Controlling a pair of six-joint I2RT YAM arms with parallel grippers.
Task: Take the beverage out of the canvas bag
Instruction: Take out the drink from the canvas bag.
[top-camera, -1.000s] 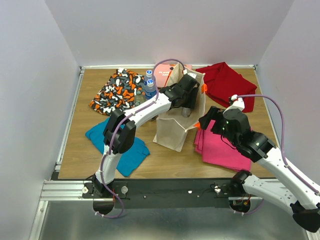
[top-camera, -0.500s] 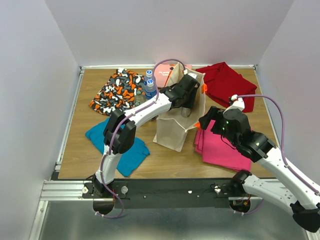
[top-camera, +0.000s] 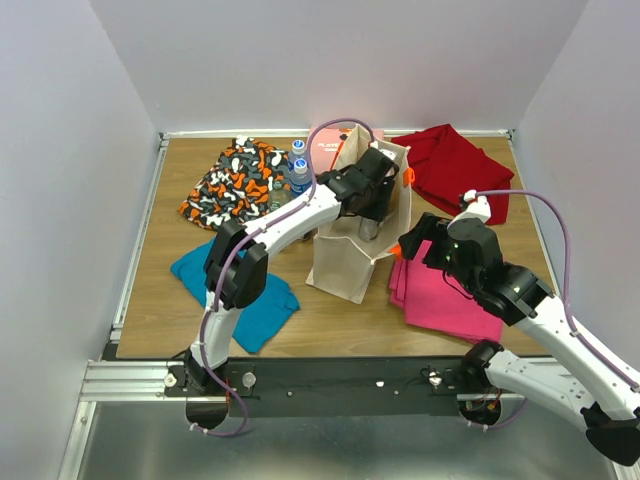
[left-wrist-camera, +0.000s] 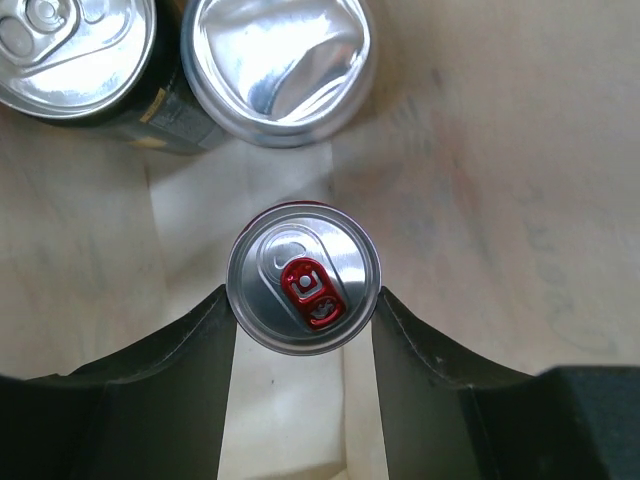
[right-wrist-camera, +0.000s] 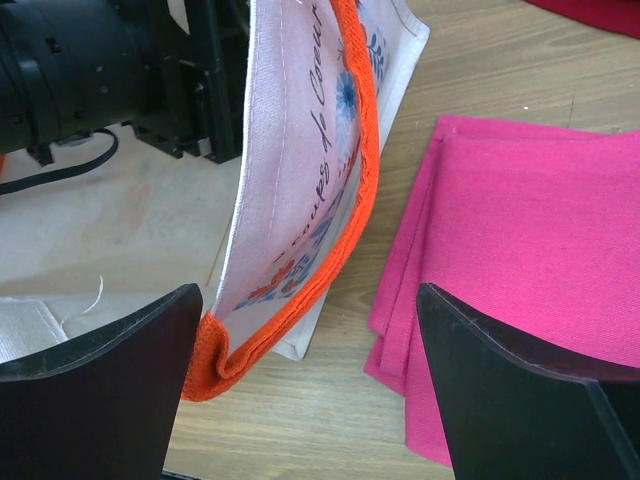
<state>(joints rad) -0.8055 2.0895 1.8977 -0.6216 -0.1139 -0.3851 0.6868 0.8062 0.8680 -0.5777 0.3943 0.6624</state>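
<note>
Top view: left gripper (top-camera: 370, 212) reaching down into open mouth of canvas bag (top-camera: 340, 262). Right gripper (top-camera: 403, 246) hovering at bag's right rim. Two water bottles (top-camera: 297, 168) standing left of bag; pink cloth (top-camera: 445, 290) lying right of bag.

Left wrist view: fingers (left-wrist-camera: 205, 350) pressing both sides of red-tabbed beverage can (left-wrist-camera: 303, 292), clamping it. Can sitting upright inside bag, near two other cans (left-wrist-camera: 278, 60).

Right wrist view: jaws standing wide apart, gripping nothing. Bag's orange trim (right-wrist-camera: 365, 150) hanging between them.

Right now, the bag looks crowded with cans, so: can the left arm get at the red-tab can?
Likely yes: the left gripper is inside the bag, jaws against both sides of the red-tab can.
</note>
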